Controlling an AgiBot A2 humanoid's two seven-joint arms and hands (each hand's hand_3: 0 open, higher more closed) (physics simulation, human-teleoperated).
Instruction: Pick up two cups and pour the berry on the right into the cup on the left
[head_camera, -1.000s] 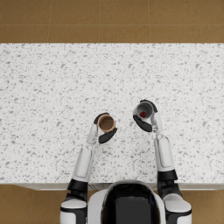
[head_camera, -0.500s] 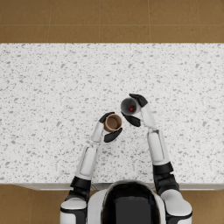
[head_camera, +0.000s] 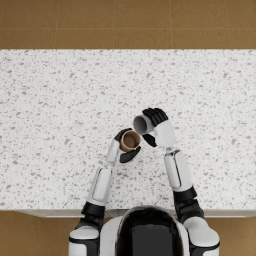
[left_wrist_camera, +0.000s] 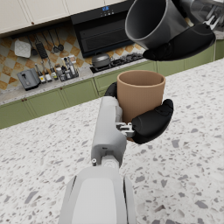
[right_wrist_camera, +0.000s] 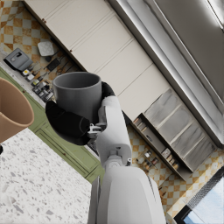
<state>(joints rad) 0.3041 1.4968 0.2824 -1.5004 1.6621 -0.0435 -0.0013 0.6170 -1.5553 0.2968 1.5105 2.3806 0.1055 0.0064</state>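
My left hand (head_camera: 125, 146) holds a brown cup (head_camera: 130, 140) upright above the speckled counter; in the left wrist view the same brown cup (left_wrist_camera: 140, 95) sits in that left hand (left_wrist_camera: 146, 124). My right hand (head_camera: 157, 126) grips a grey cup (head_camera: 141, 124) tipped sideways, its mouth facing the brown cup's rim. The grey cup (left_wrist_camera: 153, 22) hangs just above the brown one in the left wrist view. In the right wrist view the grey cup (right_wrist_camera: 78, 98) sits in my right hand (right_wrist_camera: 72, 122), with the brown cup (right_wrist_camera: 13, 111) beside it. No berry shows in any view.
The white speckled counter (head_camera: 60, 100) spreads wide on both sides, with its front edge (head_camera: 40, 211) near my body. A brown tiled floor (head_camera: 125, 22) lies beyond the far edge. A kitchen wall with a stove (left_wrist_camera: 105, 30) shows behind.
Both hands moved inward and brought the cups together. The grey cup went from upright to tipped toward the brown cup, and the red berry seen inside it earlier is no longer visible.
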